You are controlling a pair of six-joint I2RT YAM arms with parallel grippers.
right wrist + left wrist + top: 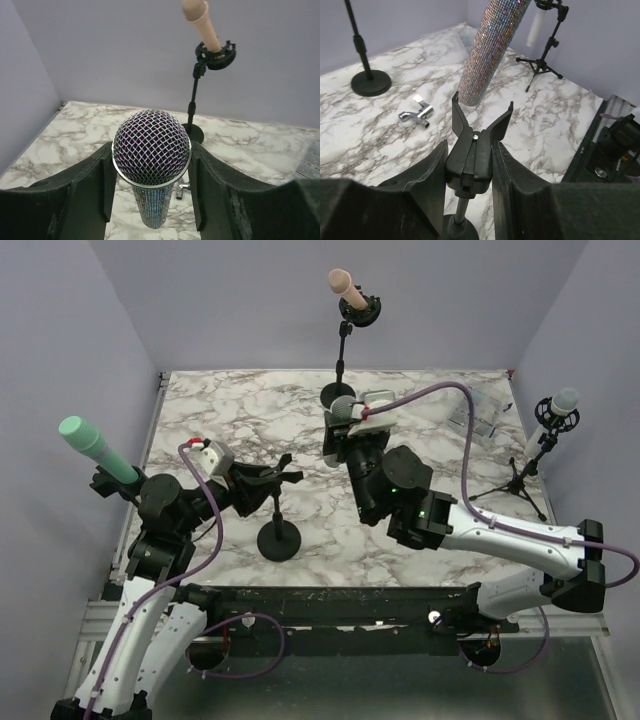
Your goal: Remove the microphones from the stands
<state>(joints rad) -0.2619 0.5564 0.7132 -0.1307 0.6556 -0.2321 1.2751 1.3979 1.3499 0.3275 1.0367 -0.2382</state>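
Top view: we see the right claw (345, 423) closed around the microphone (343, 407), head uppermost, long axis near upright. The left claw (268, 478) is clamped on the clip (283, 473) of the short stand (279, 538). The microphone lies ahead of this claw and to its right, apart from it.

Left wrist view: the clip (472, 150) between the fingers (427, 170) is empty, forks open. The microphone's glitter body (490, 50) hangs beyond and above the claw, clear of the clip, slightly tilted.

Right wrist view: the mesh head (151, 142) sits between the fingers (85, 185), directly ahead of the claw. We judge the microphone free of the stand; the right arm alone carries it, so the set-down falls to that arm
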